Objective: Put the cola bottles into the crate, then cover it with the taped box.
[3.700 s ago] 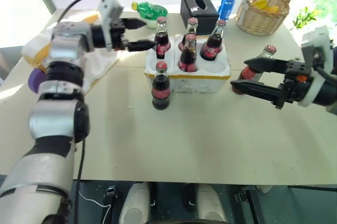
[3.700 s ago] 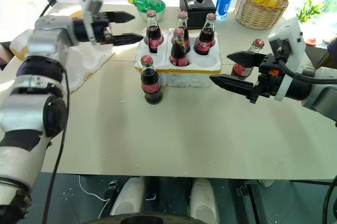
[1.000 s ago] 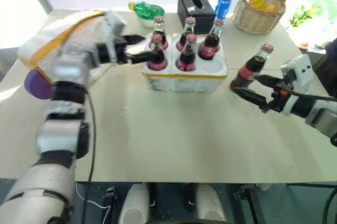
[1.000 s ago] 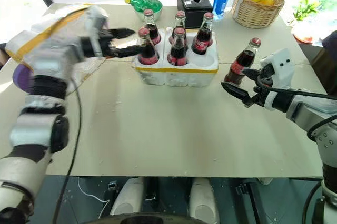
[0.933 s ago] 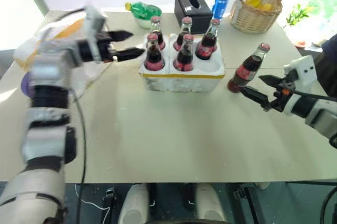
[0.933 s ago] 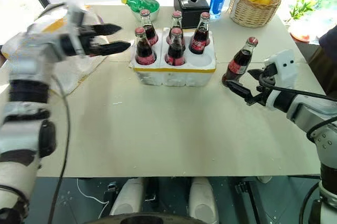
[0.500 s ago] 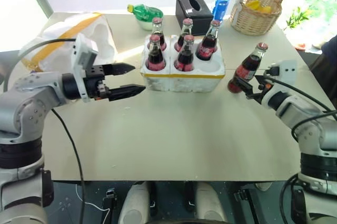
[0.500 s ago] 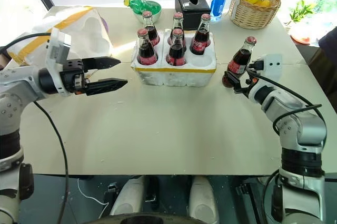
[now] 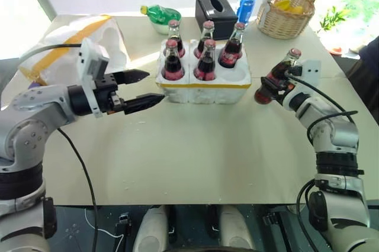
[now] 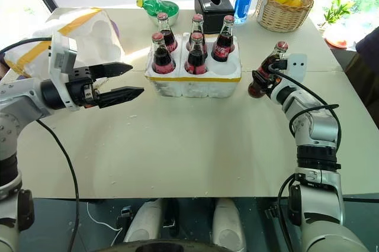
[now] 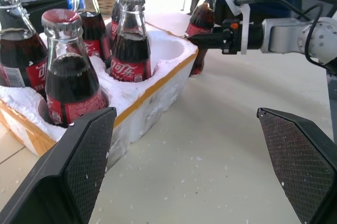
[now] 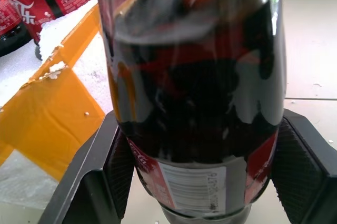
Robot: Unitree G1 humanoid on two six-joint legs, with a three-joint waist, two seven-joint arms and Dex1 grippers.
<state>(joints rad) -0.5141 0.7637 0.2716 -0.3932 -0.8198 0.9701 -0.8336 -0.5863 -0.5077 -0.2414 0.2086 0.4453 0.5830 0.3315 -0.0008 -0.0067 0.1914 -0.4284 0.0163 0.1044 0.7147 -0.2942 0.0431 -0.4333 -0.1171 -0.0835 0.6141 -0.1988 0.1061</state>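
Right gripper now clamped on the last cola bottle, seemingly tilted; left gripper wide open, withdrawn.

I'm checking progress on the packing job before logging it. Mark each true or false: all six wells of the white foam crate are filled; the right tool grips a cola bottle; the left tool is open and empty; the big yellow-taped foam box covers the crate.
1. All six wells filled: false. The white foam crate holds five; one front well is empty.
2. Right tool grips a glass cola bottle: true.
3. Left tool open, empty: true.
4. Yellow-taped foam box covers the crate: false. It sits beside it.
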